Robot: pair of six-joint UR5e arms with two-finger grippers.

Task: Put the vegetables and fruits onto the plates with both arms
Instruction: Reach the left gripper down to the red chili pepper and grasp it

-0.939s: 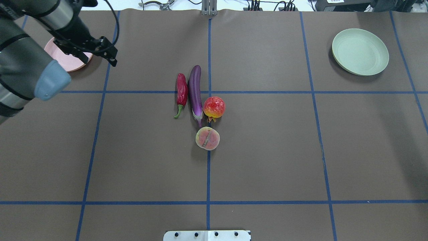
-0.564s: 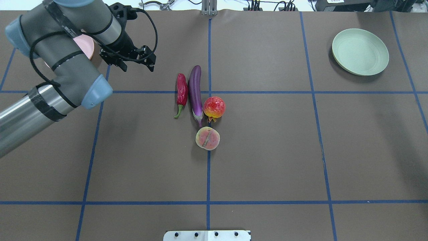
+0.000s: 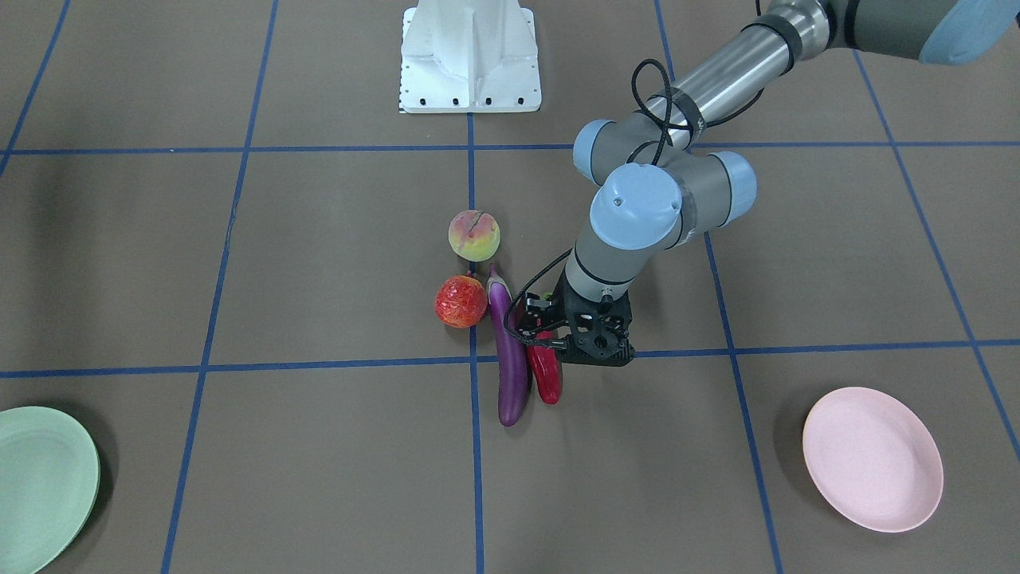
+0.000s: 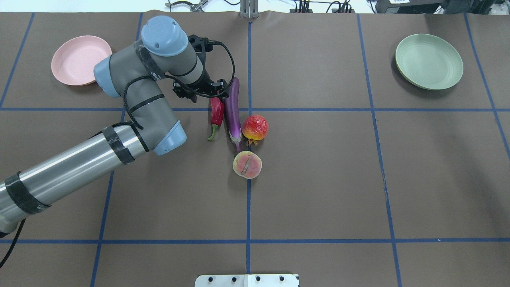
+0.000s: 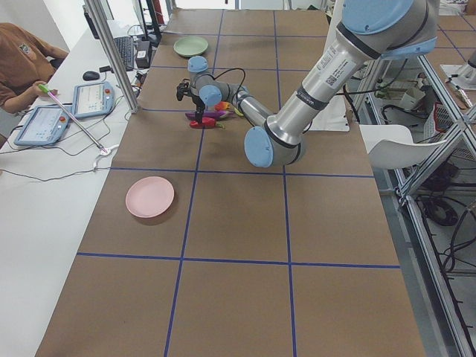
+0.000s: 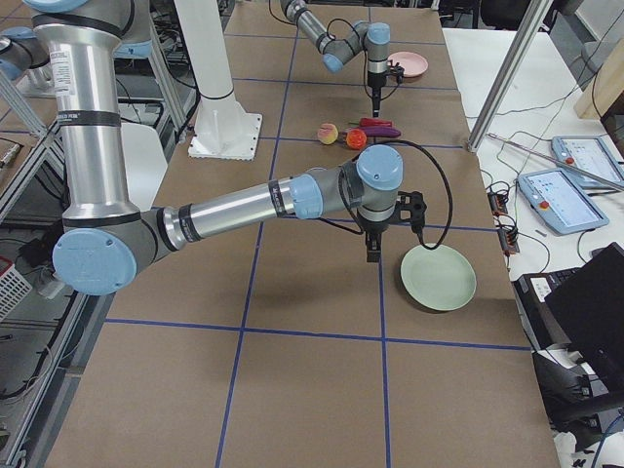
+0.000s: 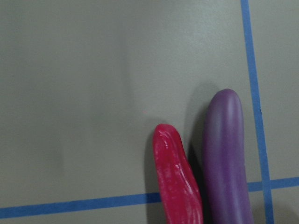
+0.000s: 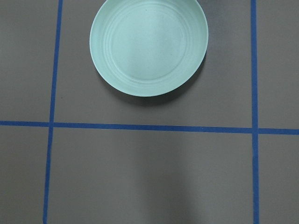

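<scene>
The purple eggplant [image 4: 232,107] and red chili pepper [image 4: 216,113] lie side by side at the table's middle. The bumpy red-orange fruit [image 4: 255,126] and the peach [image 4: 247,164] sit just right of and nearer than them. My left gripper [image 4: 202,92] is open and empty, low over the chili's far tip [image 3: 547,379]. The left wrist view shows that chili tip [image 7: 175,182] and the eggplant tip [image 7: 226,154]. The pink plate [image 4: 77,59] is far left and the mint green plate [image 4: 429,61] far right; both are empty. My right gripper [image 6: 372,252] hangs beside the green plate [image 6: 438,278]; it is empty, but I cannot tell whether it is open or closed.
The white base block [image 4: 247,280] stands at the near edge. Blue tape lines cross the brown table cover. An operator [image 5: 22,59] and tablets [image 5: 91,98] are at a side bench beyond the far edge. The left arm's elbow [image 4: 165,135] hangs left of the chili.
My left arm has swung right from over the pink plate to the far tips of the chili and eggplant. The pink plate is now uncovered. The fruits and vegetables have not moved.
</scene>
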